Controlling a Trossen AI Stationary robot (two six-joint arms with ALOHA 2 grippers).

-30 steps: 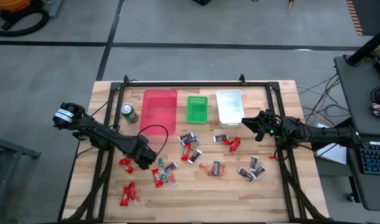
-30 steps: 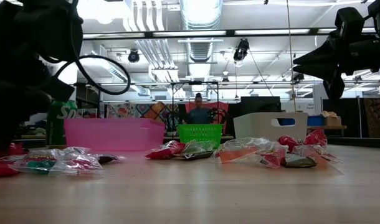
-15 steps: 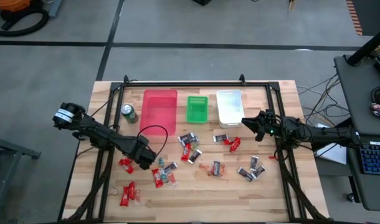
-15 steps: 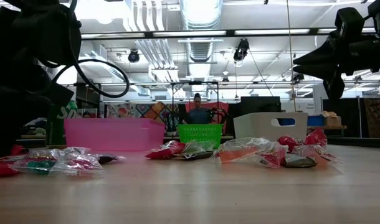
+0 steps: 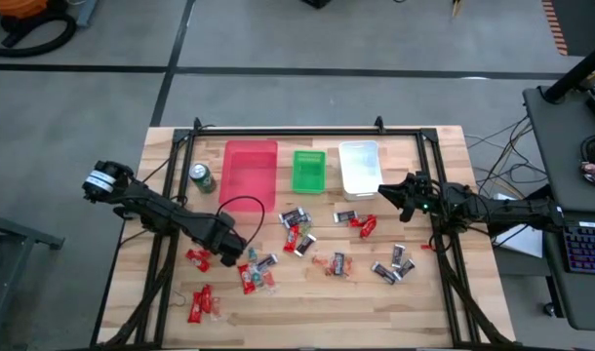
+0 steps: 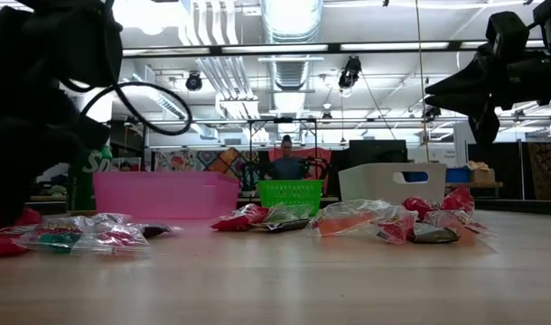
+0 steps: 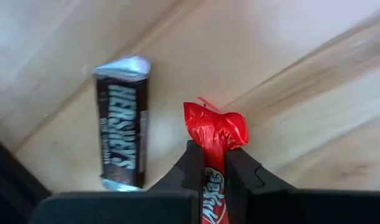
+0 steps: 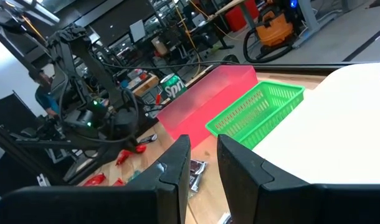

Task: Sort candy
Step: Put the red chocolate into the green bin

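Several wrapped candies lie scattered on the wooden table, in red, dark and clear wrappers. My left gripper is low over the near-left group, shut on a red-wrapped candy. A dark Hershey's bar lies flat on the wood beside it. My right gripper hovers near the white bin; its fingers stand apart with nothing between them. My left gripper pinches the red candy between its two fingers, which lie along its length. The crumpled wrapper end sticks out past the fingertips over the wood. The fingers point down toward the table. Whether the candy still rests on the table, I cannot tell.
At the far side a pink bin, a green basket and the white bin stand in a row. A green can is left of the pink bin. A black frame runs round the table. A person sits beyond the table.
My left gripper has shifted a little over the near-left candies, and its cable loop has swung with it. The candies on the table lie as before.
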